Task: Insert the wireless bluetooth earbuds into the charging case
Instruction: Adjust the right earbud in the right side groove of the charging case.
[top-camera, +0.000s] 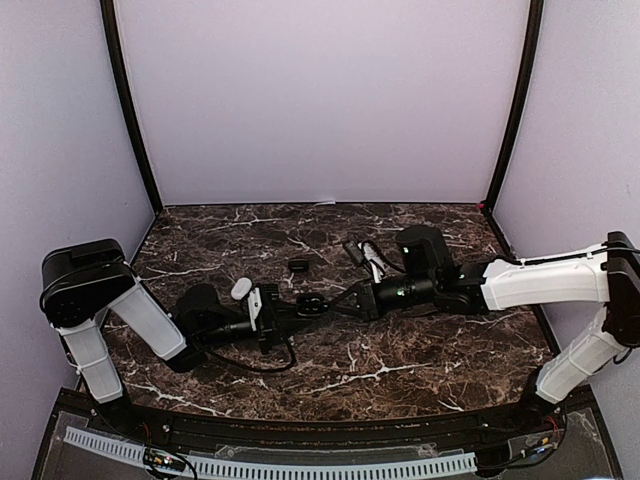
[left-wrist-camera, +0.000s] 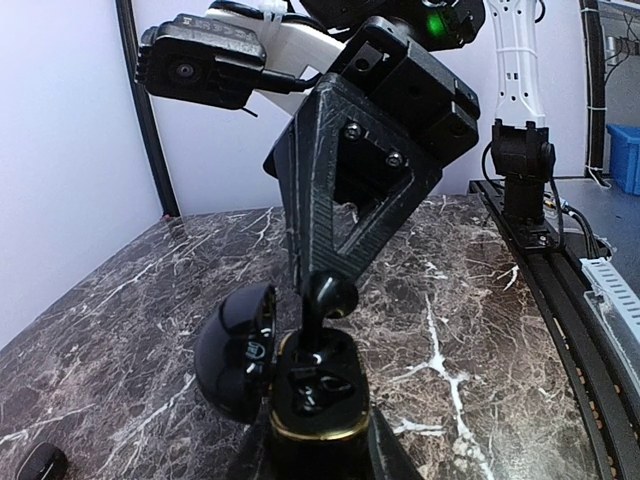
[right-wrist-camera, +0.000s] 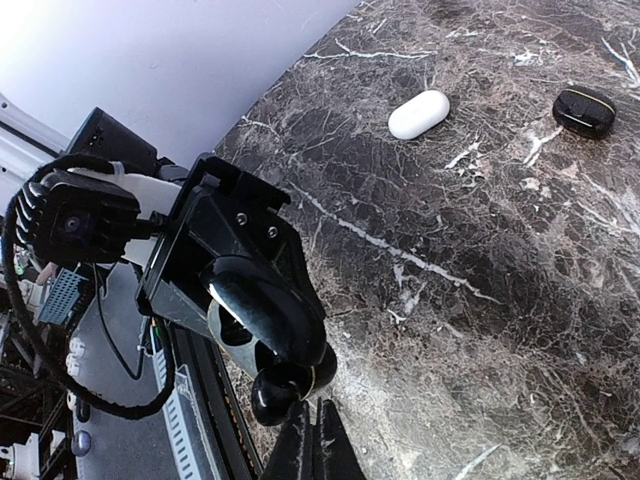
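My left gripper (left-wrist-camera: 315, 440) is shut on a black charging case (left-wrist-camera: 318, 395) with a gold rim, its lid (left-wrist-camera: 235, 350) swung open to the left. A black earbud (left-wrist-camera: 332, 293) stands with its stem down in one slot and its round head sticking out above. My right gripper (right-wrist-camera: 318, 432) is shut with nothing between its fingers, and its tips rest against the earbud (right-wrist-camera: 275, 392). In the top view both grippers meet mid-table around the case (top-camera: 313, 302), the left gripper (top-camera: 298, 310) from the left and the right gripper (top-camera: 332, 299) from the right.
A closed white case (right-wrist-camera: 419, 113) and a closed black case (right-wrist-camera: 584, 110) lie on the marble table (right-wrist-camera: 480, 300) beyond the grippers. The top view shows the white case (top-camera: 241, 289), the black case (top-camera: 298, 265) and a small black part (top-camera: 352, 250).
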